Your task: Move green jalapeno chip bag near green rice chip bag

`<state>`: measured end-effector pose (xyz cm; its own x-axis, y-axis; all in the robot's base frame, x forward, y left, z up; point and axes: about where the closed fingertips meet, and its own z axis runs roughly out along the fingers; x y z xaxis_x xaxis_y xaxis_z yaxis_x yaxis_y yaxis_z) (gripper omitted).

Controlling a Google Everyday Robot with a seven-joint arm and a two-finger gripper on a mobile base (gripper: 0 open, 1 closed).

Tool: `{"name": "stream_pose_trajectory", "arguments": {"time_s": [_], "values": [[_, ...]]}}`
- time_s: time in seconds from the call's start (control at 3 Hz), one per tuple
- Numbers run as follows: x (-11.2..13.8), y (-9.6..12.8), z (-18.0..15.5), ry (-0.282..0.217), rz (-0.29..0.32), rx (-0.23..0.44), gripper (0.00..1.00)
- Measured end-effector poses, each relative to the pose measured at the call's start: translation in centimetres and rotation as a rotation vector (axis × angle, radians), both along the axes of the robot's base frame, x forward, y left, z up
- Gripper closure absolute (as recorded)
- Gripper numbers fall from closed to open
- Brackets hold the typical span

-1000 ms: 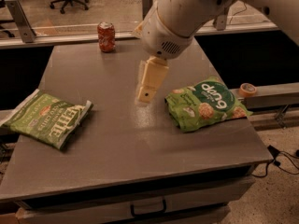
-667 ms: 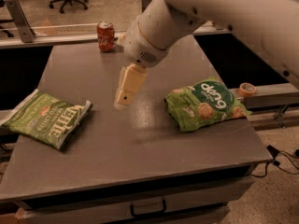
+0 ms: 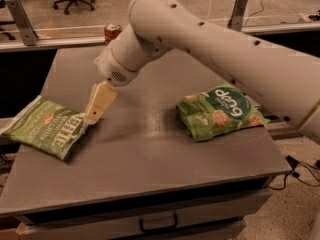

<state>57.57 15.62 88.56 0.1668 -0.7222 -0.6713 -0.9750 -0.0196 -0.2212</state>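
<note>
The green jalapeno chip bag [image 3: 44, 132], flat and olive-green with white lettering, lies at the table's left edge, partly overhanging it. The green rice chip bag [image 3: 220, 111], puffy and bright green with a dark "dang" circle, lies on the right side of the table. My gripper [image 3: 93, 116] hangs from the big white arm and points down at the right-hand corner of the jalapeno bag, at or just above it. A wide stretch of table separates the two bags.
A red soda can [image 3: 112, 32] stands at the table's back edge, behind the arm. The grey table [image 3: 150, 149] has a drawer handle [image 3: 157, 224] below its front edge. Office chairs stand on the floor behind a rail.
The gripper has swung left across the table, from beside the rice chip bag to the right-hand corner of the jalapeno bag. Neither bag has moved.
</note>
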Motion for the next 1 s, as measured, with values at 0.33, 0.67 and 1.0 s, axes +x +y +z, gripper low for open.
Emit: {"name": "stream_pose_trajectory", "arguments": {"time_s": [0.33, 0.67, 1.0], "values": [[-0.2, 2.4, -2.0, 0.087, 0.002, 0.023, 0.0], [-1.7, 4.1, -3.2, 0.172, 0.04, 0.022, 0.0], [-3.9, 5.9, -4.3, 0.253, 0.107, 0.003, 0.0]]}}
